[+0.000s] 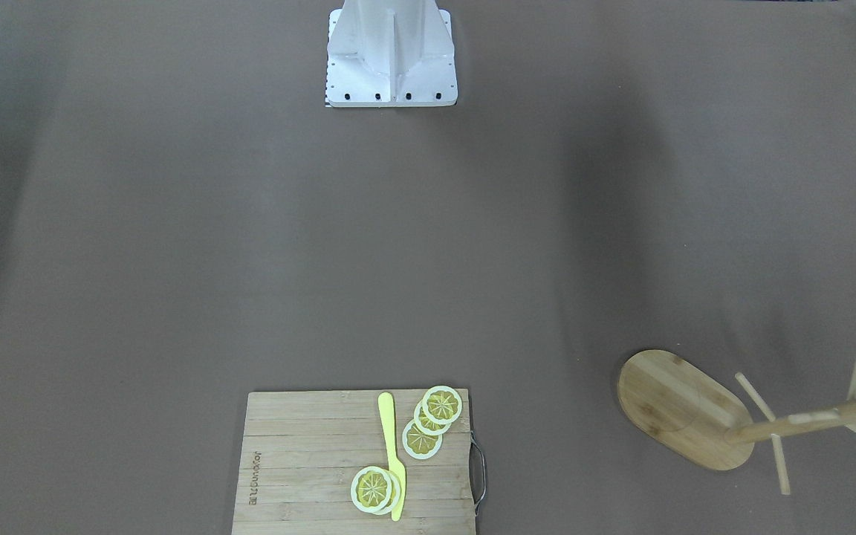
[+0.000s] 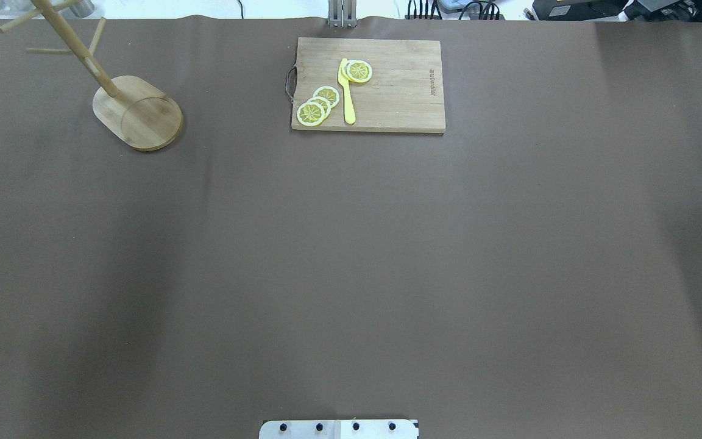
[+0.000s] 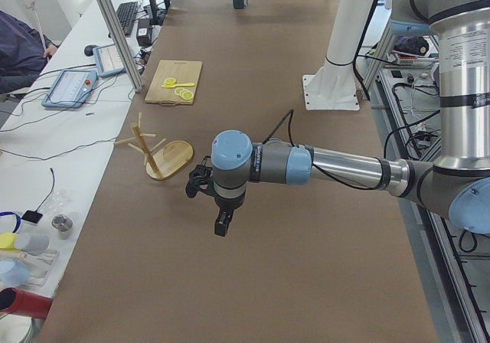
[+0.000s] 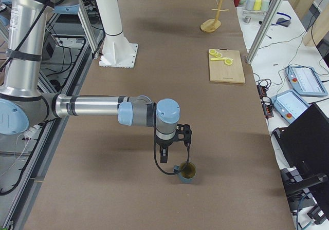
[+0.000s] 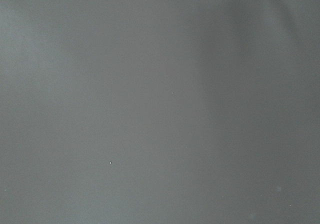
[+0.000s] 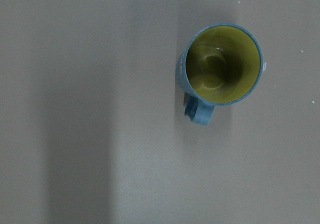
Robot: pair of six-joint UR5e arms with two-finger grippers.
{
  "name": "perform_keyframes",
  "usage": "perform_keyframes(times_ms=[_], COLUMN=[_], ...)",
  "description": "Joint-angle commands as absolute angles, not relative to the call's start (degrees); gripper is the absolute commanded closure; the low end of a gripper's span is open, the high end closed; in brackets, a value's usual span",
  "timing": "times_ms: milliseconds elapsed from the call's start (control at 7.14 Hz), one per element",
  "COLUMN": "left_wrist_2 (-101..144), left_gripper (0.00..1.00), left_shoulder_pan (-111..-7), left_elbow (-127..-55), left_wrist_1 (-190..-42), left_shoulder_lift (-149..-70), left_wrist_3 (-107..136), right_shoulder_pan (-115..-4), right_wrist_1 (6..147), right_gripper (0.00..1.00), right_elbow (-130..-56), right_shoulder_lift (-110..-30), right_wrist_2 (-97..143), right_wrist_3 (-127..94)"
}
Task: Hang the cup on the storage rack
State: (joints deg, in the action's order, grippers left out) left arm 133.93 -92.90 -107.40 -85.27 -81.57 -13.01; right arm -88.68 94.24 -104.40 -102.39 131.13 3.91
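Observation:
The cup (image 6: 220, 66) stands upright on the brown table, yellow-olive inside showing, with its handle (image 6: 199, 111) toward the bottom of the right wrist view. It also shows in the exterior right view (image 4: 186, 173), just below and beside my right gripper (image 4: 163, 155). The storage rack (image 2: 138, 113) stands at the far left, its pegs bare, and shows in the front-facing view (image 1: 684, 409). My left gripper (image 3: 222, 222) hovers over bare table near the rack (image 3: 170, 158). I cannot tell whether either gripper is open or shut. The cup is out of the overhead and front-facing views.
A wooden cutting board (image 2: 400, 91) with lemon slices and a yellow knife (image 2: 347, 91) lies at the table's far middle. The robot's white base (image 1: 391, 59) stands at the near edge. Desks with equipment run along the far side (image 4: 298, 81).

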Motion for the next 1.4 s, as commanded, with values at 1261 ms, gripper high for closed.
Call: perform_keyframes(times_ms=[1261], left_wrist_2=[133.9], left_gripper=[0.01], left_shoulder_pan=[-92.6], left_elbow=[-109.4], left_wrist_1=[-92.3], left_shoulder_lift=[-81.9], left_wrist_3=[-12.7], right_shoulder_pan=[-88.7], right_wrist_1=[94.2], right_gripper=[0.00], right_elbow=[-107.9], right_shoulder_lift=[-95.6], right_wrist_2=[131.0], right_wrist_3=[3.6])
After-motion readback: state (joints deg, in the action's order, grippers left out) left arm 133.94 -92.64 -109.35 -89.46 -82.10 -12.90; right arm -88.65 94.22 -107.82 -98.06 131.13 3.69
